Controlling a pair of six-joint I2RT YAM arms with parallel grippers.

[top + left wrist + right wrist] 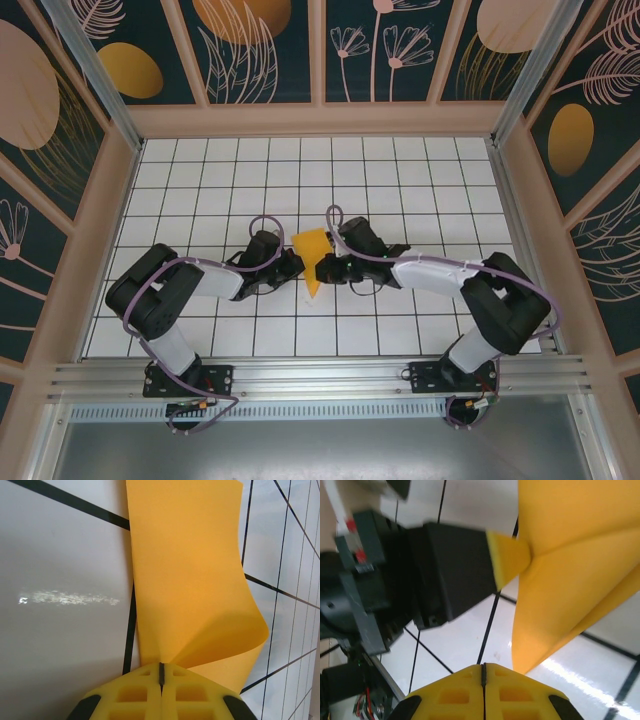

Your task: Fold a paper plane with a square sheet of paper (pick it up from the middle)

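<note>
The table (400, 180) is white with black gridlines.

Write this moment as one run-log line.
left gripper: shut on paper | right gripper: shut, grip on paper unclear | paper: curled, between both grippers

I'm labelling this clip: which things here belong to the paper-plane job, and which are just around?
In the job:
- orange paper, partly folded, pinched in the shut left gripper
- right gripper, shut, close to the paper's tip

Just around:
- white grid table
- wall panels with plant prints
</note>
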